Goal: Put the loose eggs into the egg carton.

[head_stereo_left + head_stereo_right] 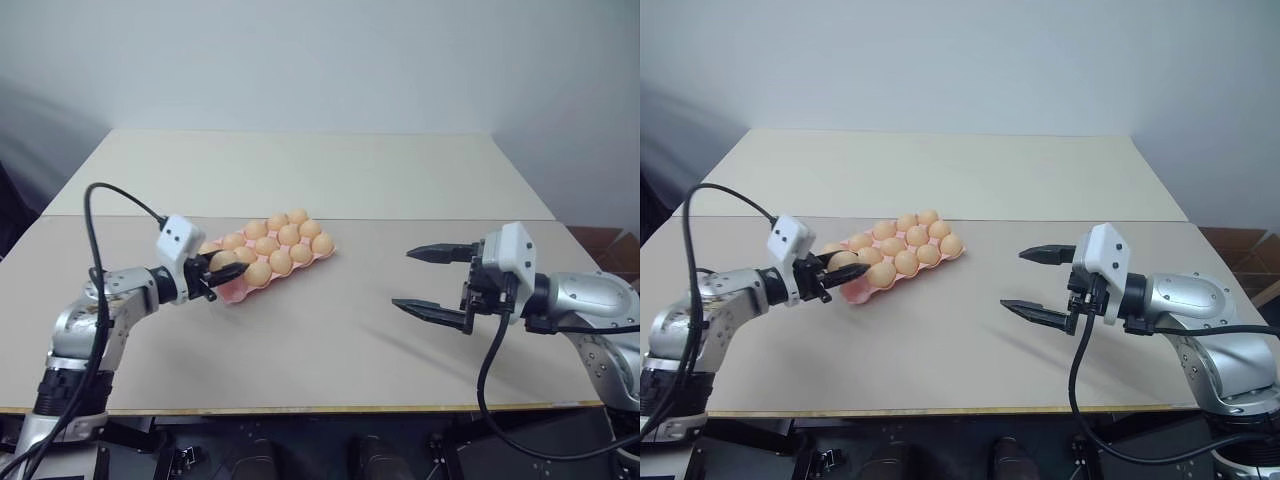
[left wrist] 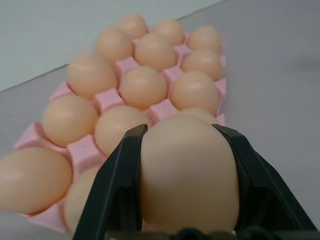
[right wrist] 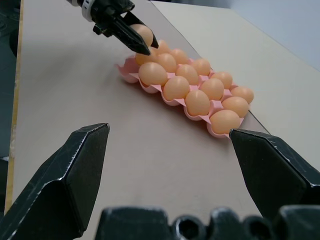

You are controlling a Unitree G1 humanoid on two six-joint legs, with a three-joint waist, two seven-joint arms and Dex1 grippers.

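We have our left gripper point(image 1: 222, 266) opening around an egg point(image 2: 189, 172) at the carton's point(image 1: 236, 292) near end to seat it in a cup; right gripper point(image 1: 437, 282) hangs wide, well apart, out of the way.

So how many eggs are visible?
15: one egg between the left gripper's opening fingers at the egg carton's end, 14 seated in its cups; more may hide behind it.

No legible text or markings.
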